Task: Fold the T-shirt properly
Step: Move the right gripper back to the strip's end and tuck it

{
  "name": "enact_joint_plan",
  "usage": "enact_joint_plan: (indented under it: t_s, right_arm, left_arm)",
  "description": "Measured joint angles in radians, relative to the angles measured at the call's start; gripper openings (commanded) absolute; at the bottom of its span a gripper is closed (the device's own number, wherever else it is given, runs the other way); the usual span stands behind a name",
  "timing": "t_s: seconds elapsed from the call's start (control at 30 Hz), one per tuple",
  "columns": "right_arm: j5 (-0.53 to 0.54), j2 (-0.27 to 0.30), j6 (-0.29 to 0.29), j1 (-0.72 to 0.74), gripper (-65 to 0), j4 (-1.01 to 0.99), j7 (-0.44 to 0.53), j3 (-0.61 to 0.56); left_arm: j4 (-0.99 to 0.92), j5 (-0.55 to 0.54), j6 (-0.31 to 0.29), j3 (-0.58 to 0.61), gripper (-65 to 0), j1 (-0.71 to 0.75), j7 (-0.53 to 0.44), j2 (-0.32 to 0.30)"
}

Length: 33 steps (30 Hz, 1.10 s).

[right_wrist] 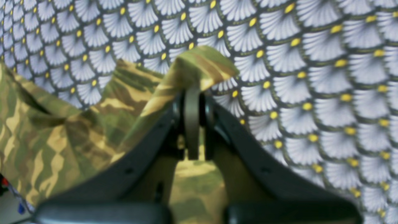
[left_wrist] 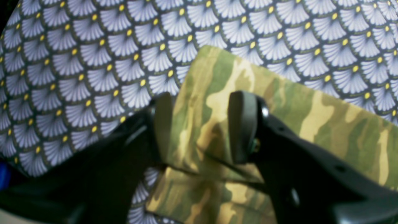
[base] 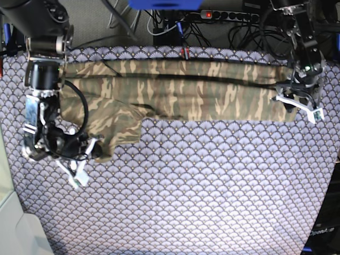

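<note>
The right claw [right_wrist: 192, 93] is pinched tight on a corner of the T-shirt [base: 175, 87], a peak of camouflage cloth standing up above its closed tips in the right wrist view. In the base view this claw sits at the picture's left, near the front-left part of the garment, where the cloth is bunched and pulled out of line toward it. The left claw [left_wrist: 199, 124] stands part open, its two dark fingers [left_wrist: 242, 124] straddling a folded edge of the shirt without closing on it; in the base view it hovers at the picture's right end of the garment.

The T-shirt lies as a long band across the far side of the worktop, on the purple scale-patterned cloth [base: 202, 186] that covers it. Long creases along the band suggest that lengthwise folds are already in, so the task looks partly done. What seems left is to bring the ends over toward each other and flatten the rumpled corner held by the right claw.

Faint lettering shows at the lower right corner of the base view, too dim to read with confidence; no label or brand can be made out on the shirt
</note>
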Motion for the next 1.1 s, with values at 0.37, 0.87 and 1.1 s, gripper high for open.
enact_joint_plan:
  t_s: [0.37, 0.87, 1.1]
  right_arm:
    - [0.008, -0.007, 0.000, -0.180, -65.0, 0.418, -0.192, 0.163]
    - [0.167, -0.039, 0.000, -0.493, -65.0, 0.684, -0.254, 0.364]
    - [0.177, -0.034, 0.000, -0.536, -65.0, 0.685, -0.251, 0.449]
  left_arm:
    - [-0.001, 0.002, 0.000, -0.003, -35.6, 0.000, -0.002, -0.010]
    - [-0.002, 0.003, 0.000, 0.000, -35.6, 0.000, 0.002, -0.039]
    - [-0.002, 0.003, 0.000, -0.005, -35.6, 0.003, 0.002, -0.050]
